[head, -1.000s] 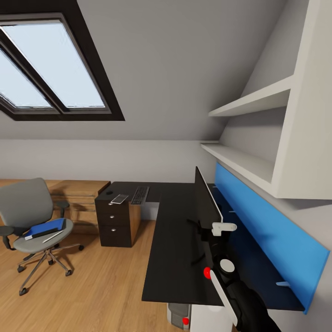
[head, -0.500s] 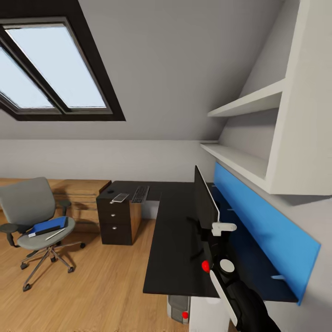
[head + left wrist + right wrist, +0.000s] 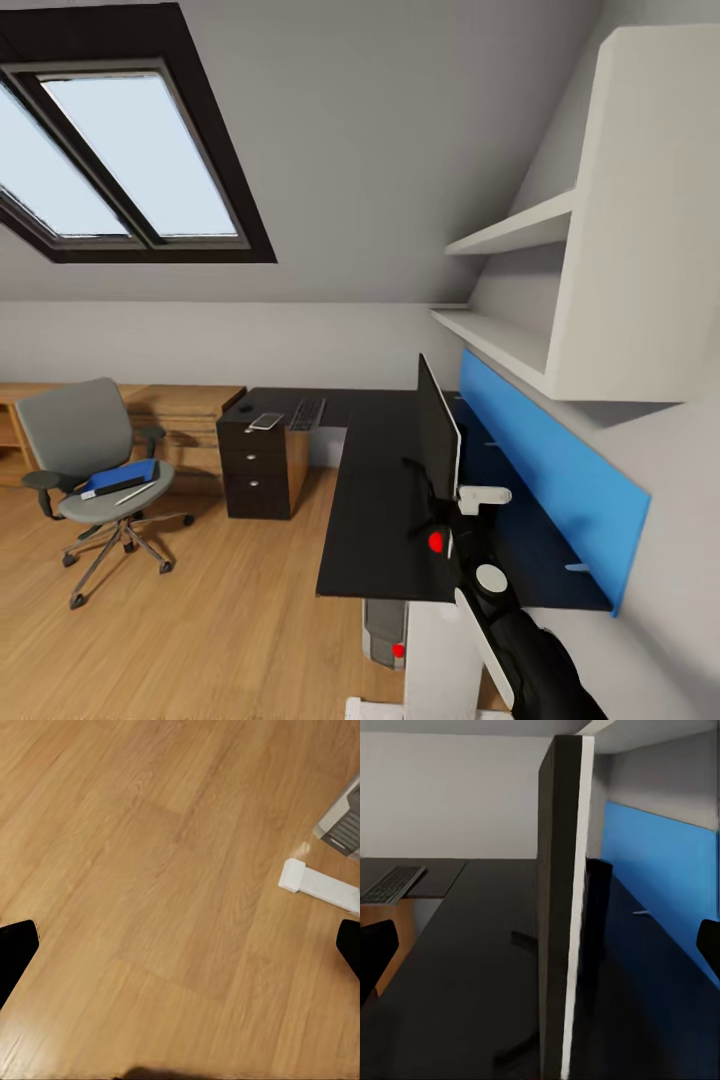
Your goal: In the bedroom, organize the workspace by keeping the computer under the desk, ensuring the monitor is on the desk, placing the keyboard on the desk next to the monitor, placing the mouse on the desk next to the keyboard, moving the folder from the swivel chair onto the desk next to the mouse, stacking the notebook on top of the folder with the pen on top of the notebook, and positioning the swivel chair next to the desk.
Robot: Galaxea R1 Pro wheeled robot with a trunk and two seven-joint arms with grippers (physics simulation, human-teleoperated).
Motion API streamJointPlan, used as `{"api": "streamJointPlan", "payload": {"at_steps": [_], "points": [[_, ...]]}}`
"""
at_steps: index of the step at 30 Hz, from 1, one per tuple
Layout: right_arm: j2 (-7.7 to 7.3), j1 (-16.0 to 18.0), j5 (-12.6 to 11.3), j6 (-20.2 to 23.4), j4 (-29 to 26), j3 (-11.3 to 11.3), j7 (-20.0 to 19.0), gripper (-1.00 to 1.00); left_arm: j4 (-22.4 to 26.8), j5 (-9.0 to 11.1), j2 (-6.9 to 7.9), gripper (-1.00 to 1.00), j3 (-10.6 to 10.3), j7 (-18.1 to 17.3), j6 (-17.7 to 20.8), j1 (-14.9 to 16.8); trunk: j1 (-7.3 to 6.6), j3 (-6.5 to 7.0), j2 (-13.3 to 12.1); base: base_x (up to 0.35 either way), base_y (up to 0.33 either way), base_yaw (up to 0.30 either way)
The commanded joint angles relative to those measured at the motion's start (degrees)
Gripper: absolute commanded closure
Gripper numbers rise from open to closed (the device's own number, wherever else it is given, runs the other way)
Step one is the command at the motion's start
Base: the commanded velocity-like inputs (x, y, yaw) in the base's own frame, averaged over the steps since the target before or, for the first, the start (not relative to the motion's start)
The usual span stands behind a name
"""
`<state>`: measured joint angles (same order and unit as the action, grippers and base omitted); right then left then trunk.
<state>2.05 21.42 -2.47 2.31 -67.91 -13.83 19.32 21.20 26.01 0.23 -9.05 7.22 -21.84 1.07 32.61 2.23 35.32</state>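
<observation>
The monitor [image 3: 438,440] stands edge-on on the long arm of the black desk [image 3: 375,520], its red light [image 3: 436,541] at the near lower corner. My right gripper [image 3: 540,945] is open just short of the monitor's near edge [image 3: 561,907], its fingertips [image 3: 375,952] wide apart. The keyboard [image 3: 307,412] lies on the desk's far wing, also visible in the right wrist view [image 3: 394,883]. The swivel chair [image 3: 85,455] stands left of the desk with the blue folder [image 3: 120,478] and pen [image 3: 135,493] on its seat. The computer [image 3: 385,635] sits under the desk. My left gripper [image 3: 180,945] hangs open over the floor.
A pale flat rectangle [image 3: 265,421] lies on the drawer unit [image 3: 255,470]. A wooden dresser [image 3: 190,420] stands behind the chair. White shelves [image 3: 520,300] and a blue wall panel [image 3: 545,470] line the right wall. A white bar [image 3: 319,885] lies on the wooden floor [image 3: 200,620].
The whole picture has shifted: the camera has drawn back, so desk, chair and monitor look smaller and farther. The monitor's near edge now sits a little farther from my right gripper.
</observation>
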Motion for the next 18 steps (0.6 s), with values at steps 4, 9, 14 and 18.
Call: {"api": "streamJointPlan", "payload": {"at_steps": [4,9,14,18], "points": [[-0.03,0.02,-0.26,0.24,0.05,-0.14,0.37,-1.0,-0.02,0.18,0.03,-1.0,-0.46,0.46,-0.22,0.0,-0.01,-0.02,0.03,-0.307,0.0,0.0],[0.04,0.02,-0.26,0.24,0.23,-0.14,0.37,-1.0,-0.02,0.18,0.03,-1.0,-0.44,0.47,-0.22,0.03,-0.01,-0.02,0.03,-0.324,0.0,0.0],[0.05,0.02,-0.26,0.23,0.38,-0.2,0.37,-1.0,-0.02,0.18,0.03,-1.0,-0.45,0.44,-0.22,0.0,-0.01,-0.02,0.03,-0.33,0.0,0.0],[0.09,0.02,-0.26,0.15,0.72,-0.22,0.37,-1.0,-0.02,0.18,0.03,-1.0,-0.44,0.43,-0.22,0.03,-0.01,-0.02,0.03,-0.332,0.0,0.0]]}}
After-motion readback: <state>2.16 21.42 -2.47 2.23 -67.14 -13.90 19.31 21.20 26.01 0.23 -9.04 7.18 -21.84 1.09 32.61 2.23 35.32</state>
